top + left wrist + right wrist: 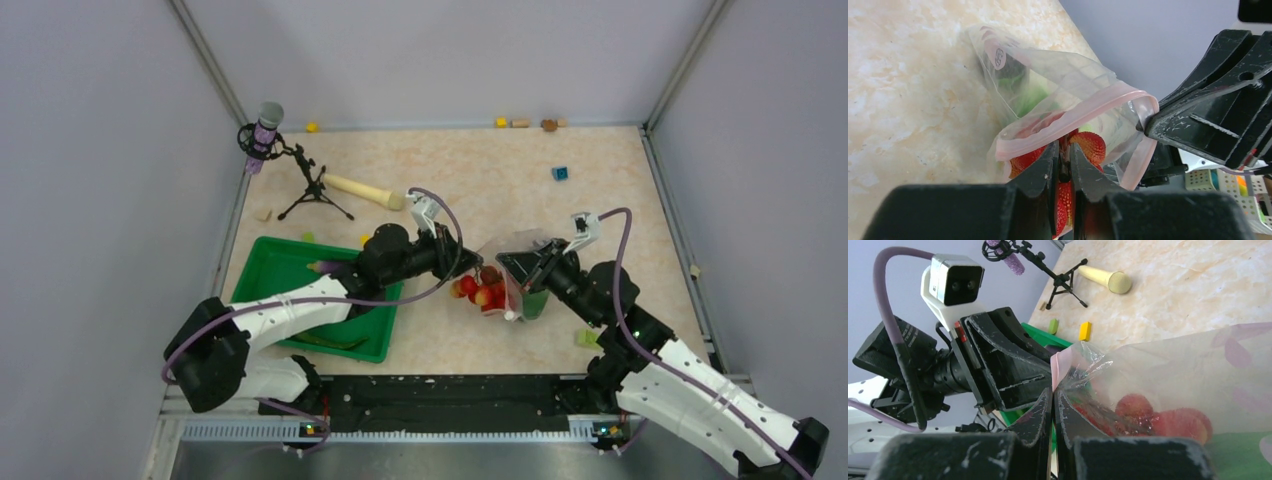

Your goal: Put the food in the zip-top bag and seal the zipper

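**Two grippers meet at the bag mouth**

We see the left gripper point(1063, 145) closed down on a cluster of red lychees point(1090, 145), with red fruit showing between its jaws. The right gripper point(1054, 392) is pinched tight on the edge of the zip-top bag point(1058, 80), right at one end of the zipper point(1083, 112). The bag sits on the table point(480, 170) right of centre, between the two grippers. It is lifted at the held corner, with more food point(1183, 422) already inside.

As we judge it, the coming move turns on one relation. The mouth lies straight ahead of the left jaws. The pink strip runs crosswise just above their tips, and the bag's body stretches away beyond it. The lychees appear to sit at the lip, though we cannot tell whether they are past it. The left arm is the one to push deeper and let go. The right need only hold the mouth propped up.
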Robot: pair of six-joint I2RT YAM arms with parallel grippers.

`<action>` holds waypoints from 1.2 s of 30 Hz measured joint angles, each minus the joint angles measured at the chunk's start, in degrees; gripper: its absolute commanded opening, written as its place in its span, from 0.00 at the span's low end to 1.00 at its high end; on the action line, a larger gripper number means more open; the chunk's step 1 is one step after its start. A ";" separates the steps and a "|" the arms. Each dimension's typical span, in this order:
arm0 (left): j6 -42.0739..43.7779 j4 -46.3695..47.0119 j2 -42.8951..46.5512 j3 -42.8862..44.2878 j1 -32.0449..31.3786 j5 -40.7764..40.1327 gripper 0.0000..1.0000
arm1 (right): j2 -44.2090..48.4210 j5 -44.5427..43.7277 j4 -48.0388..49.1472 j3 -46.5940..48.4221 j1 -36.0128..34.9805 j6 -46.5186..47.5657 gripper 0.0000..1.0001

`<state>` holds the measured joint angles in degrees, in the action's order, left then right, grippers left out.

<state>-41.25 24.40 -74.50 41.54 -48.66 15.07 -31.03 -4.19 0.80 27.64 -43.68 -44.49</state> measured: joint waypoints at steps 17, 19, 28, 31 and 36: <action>10.16 2.05 3.02 1.14 -8.61 -7.23 0.00 | 0.33 0.02 2.51 -0.44 0.00 -7.78 0.00; 11.96 3.13 2.25 1.44 -9.40 -8.22 0.00 | 1.01 0.26 2.99 -0.76 0.00 -8.24 0.00; 18.21 9.88 -6.32 2.67 -11.28 -12.04 0.00 | 2.54 3.28 3.48 -0.59 0.00 -8.52 0.00; 18.47 8.33 -7.69 4.59 -11.45 -14.34 0.25 | 2.82 3.67 2.97 -0.59 0.00 -8.11 0.00; 18.18 3.32 -8.00 8.41 -11.91 -18.58 0.61 | 4.79 2.47 2.67 -0.57 0.00 -7.10 0.00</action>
<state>-23.07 27.73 -82.50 49.95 -60.58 -3.51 -26.24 -1.72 3.46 27.07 -43.68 -51.59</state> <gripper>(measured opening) 0.511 0.006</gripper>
